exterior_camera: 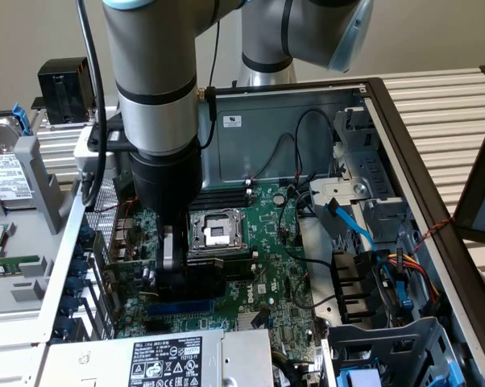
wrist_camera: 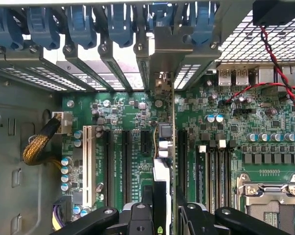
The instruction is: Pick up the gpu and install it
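Note:
The gpu (wrist_camera: 161, 147) shows edge-on in the wrist view, standing upright over the black expansion slots of the green motherboard (wrist_camera: 235, 122). Its silver end bracket (wrist_camera: 169, 58) reaches the rear slot openings of the case. My gripper (wrist_camera: 164, 215) is shut on the card, one black finger (wrist_camera: 137, 215) on each side. In the exterior view the gripper (exterior_camera: 174, 270) is low inside the open case, with the gpu's black shroud (exterior_camera: 202, 284) just above a blue slot (exterior_camera: 178, 307). Whether the card's edge sits in a slot is hidden.
Blue retention clips (wrist_camera: 79, 24) line the case's rear. A white slot (wrist_camera: 86, 164), RAM slots (wrist_camera: 216, 166) and the CPU socket (exterior_camera: 214, 232) flank the card. Red-black wires (wrist_camera: 280, 83) cross nearby. The power supply (exterior_camera: 162, 359) and a cabled drive cage (exterior_camera: 371, 266) border the board.

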